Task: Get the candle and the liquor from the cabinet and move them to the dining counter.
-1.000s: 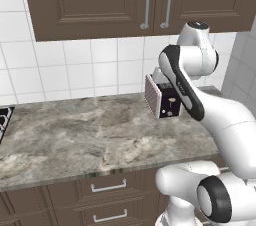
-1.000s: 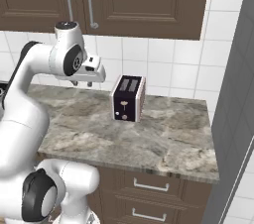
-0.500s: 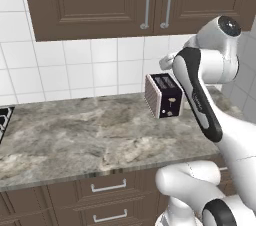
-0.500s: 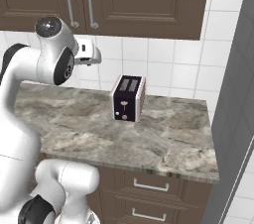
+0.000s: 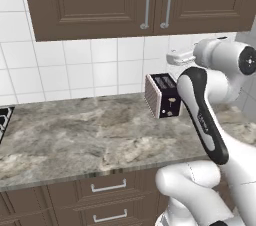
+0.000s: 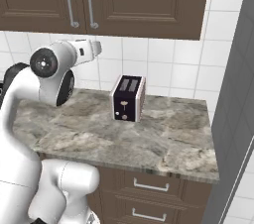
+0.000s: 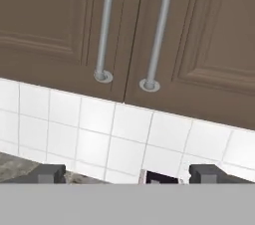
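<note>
Cabinet [image 5: 135, 0] doors are both shut, so the interior is hidden; the upper part of the cabinet is cut off by the top edge in every view. Two vertical silver handles [image 7: 104, 25] run down the meeting edges of the doors, with their lower mounts visible in the hand view and their upper ends out of frame. Below the cabinet is a white tile wall [image 5: 75, 65], and below that a marble worktop [image 5: 80, 135] on brown drawers [image 6: 149, 188] with short handles. A toaster [image 6: 128, 97] stands on the worktop near the wall; in the left base view the arm's forearm partly overlaps its right side, and in the hand view only a sliver of its top shows at the bottom edge. The gripper [image 7: 124, 173] is raised in front of the tiles, below the cabinet doors and above the toaster, apart from both. Its fingertips [image 7: 47, 173] stand wide apart with nothing between them, so it is open and empty. In the base views the gripper is small and pale against the tiles and its fingers are hard to make out. A dark edge of a stove [image 5: 4, 120] is cut off at the left.
</note>
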You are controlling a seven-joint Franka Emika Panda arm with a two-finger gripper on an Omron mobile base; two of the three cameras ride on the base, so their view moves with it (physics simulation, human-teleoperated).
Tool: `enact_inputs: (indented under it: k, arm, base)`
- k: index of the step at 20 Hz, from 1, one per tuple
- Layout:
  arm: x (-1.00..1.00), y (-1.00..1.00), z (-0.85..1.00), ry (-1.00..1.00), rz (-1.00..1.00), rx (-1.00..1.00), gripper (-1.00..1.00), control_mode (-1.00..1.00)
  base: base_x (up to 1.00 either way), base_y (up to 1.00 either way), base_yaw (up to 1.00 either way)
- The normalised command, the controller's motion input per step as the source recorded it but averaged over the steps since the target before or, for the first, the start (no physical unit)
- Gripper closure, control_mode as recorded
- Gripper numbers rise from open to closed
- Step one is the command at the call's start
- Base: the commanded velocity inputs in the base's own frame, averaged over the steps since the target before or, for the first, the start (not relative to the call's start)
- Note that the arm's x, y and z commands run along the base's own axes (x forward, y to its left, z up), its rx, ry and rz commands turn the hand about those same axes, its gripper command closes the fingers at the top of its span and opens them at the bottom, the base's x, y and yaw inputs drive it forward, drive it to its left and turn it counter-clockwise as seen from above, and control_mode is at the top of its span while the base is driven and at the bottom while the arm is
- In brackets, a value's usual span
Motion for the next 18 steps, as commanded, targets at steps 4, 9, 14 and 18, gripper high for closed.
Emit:
enact_inputs:
  k: [4,9,14,18]
  arm:
    - [0.08,-0.03,0.62,-0.33,-0.03,0.13,-1.0,-1.0]
    - [0.31,0.0,0.58,-0.22,-0.01,0.05,-1.0,-1.0]
    - [0.38,0.0,0.43,-0.05,0.0,0.05,-1.0,-1.0]
    - [0.49,0.0,0.22,0.0,0.0,0.04,-1.0,-1.0]
  base:
    - [0.0,0.0,0.0]
    - [0.0,0.0,0.0]
    - [0.0,0.0,0.0]
    - [0.0,0.0,0.0]
